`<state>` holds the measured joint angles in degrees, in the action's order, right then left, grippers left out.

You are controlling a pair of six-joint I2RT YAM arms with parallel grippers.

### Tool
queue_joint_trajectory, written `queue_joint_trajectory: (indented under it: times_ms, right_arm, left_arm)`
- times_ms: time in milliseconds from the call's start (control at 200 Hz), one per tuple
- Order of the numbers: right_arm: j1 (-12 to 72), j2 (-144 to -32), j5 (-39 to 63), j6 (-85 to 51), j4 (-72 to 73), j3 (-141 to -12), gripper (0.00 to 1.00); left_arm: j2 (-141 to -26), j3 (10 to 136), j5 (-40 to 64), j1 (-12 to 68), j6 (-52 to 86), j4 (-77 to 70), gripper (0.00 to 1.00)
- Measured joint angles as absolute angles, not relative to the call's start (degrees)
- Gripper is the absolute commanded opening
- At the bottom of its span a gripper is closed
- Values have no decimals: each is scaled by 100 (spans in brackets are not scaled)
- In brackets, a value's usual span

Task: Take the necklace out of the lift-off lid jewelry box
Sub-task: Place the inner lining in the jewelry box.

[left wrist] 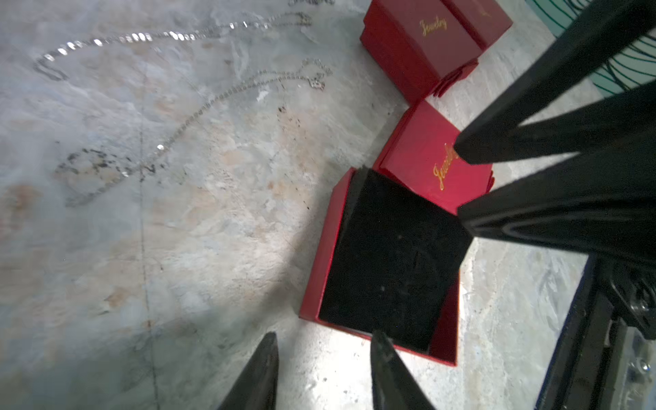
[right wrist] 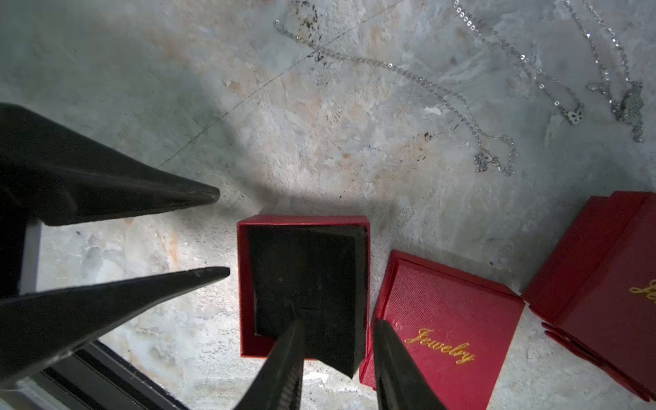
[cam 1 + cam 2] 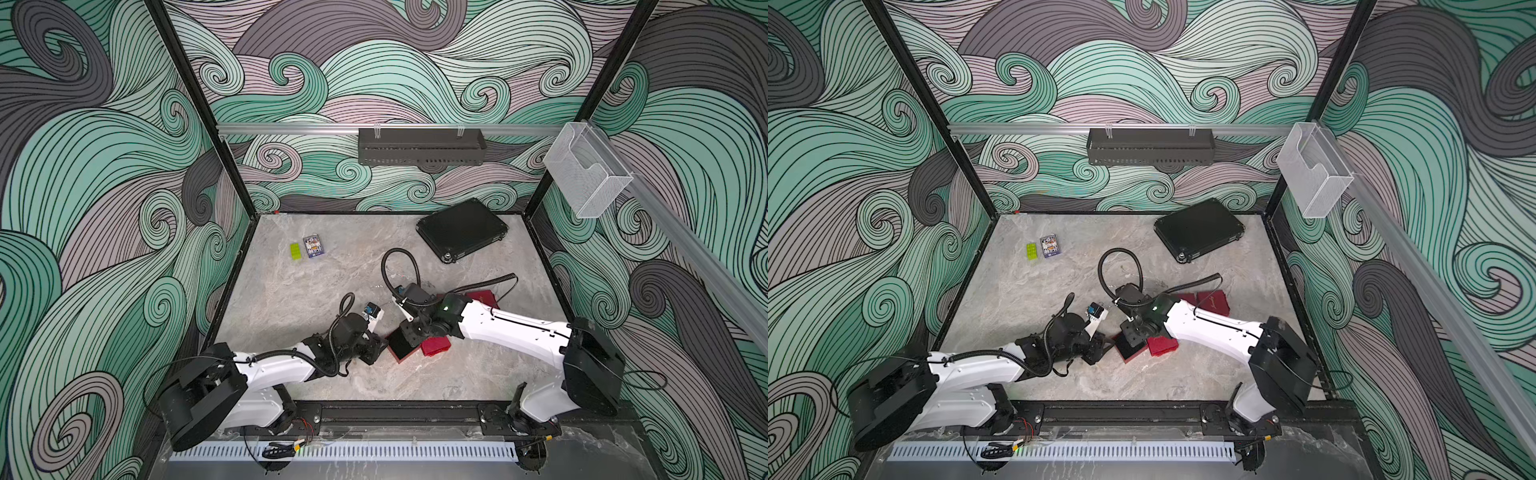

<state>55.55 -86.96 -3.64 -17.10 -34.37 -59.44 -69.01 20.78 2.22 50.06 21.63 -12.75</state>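
The lift-off lid jewelry box (image 2: 243,284) stands open on the table, red, with a black foam insert (image 2: 312,269) tilted and poking over one wall. I see no necklace inside it. Its red lid (image 2: 440,312), marked "Jewelry", lies right beside it. Three thin silver necklaces (image 2: 426,83) lie loose on the table beyond. My right gripper (image 2: 339,323) hangs open over the insert's corner, one finger above the foam and one by the lid. My left gripper (image 1: 324,337) is open at the box's (image 1: 319,248) opposite wall, with only table between its fingers. In both top views the grippers meet over the box (image 3: 401,347) (image 3: 1128,348).
More closed red jewelry boxes (image 1: 422,46) (image 3: 482,297) sit just behind the open one, under the right arm. A black case (image 3: 461,228) lies at the back right. A green block (image 3: 295,251) and a small card pack (image 3: 313,246) lie at the back left.
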Motion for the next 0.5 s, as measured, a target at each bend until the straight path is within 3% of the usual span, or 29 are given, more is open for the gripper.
queue_joint_trajectory:
  times_ms: [245, 495]
  right_arm:
    - [5555, -9061, -119, -1739, -3148, -5937, 20]
    - [5555, -10151, -156, -1822, -2967, -6003, 16]
  left_arm:
    - [-5524, 2078, -482, 5004, 2252, -576, 50]
    - [-5096, 2043, -779, 5002, 2248, -3, 51]
